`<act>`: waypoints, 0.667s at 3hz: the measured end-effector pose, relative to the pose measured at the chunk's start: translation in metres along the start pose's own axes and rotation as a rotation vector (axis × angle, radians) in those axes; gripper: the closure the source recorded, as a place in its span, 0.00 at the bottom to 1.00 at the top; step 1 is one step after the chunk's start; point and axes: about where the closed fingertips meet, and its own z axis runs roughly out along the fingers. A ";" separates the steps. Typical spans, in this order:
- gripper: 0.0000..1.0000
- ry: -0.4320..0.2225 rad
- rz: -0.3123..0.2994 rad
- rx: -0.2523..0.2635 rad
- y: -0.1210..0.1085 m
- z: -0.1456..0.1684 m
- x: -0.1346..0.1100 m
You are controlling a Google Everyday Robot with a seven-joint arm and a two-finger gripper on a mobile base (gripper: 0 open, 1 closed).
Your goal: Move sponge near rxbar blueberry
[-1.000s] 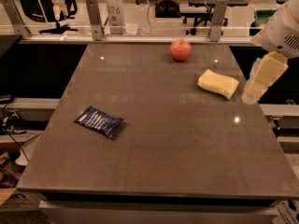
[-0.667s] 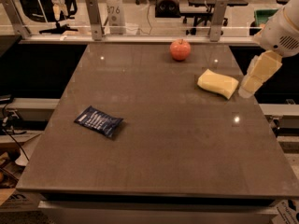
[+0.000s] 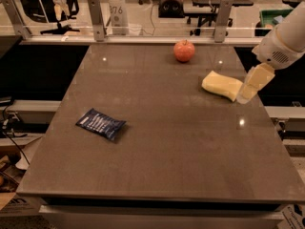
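The pale yellow sponge (image 3: 221, 85) lies on the brown table at the right, a little in front of the apple. The dark blue rxbar blueberry (image 3: 100, 123) lies flat at the table's left front, far from the sponge. My gripper (image 3: 249, 92) hangs from the white arm at the right edge, its pale yellow tips just right of the sponge's right end, close to the table surface. It holds nothing that I can see.
A red apple (image 3: 184, 50) stands at the back middle of the table (image 3: 167, 166). A metal rail with posts (image 3: 96, 19) runs along the far edge. The table's right edge is just under the gripper.
The gripper has moved left and slightly down, from beside the table's right edge to right next to the sponge. The sponge, the bar and the apple have not moved.
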 end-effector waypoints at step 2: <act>0.00 0.028 0.080 -0.075 -0.011 0.043 0.015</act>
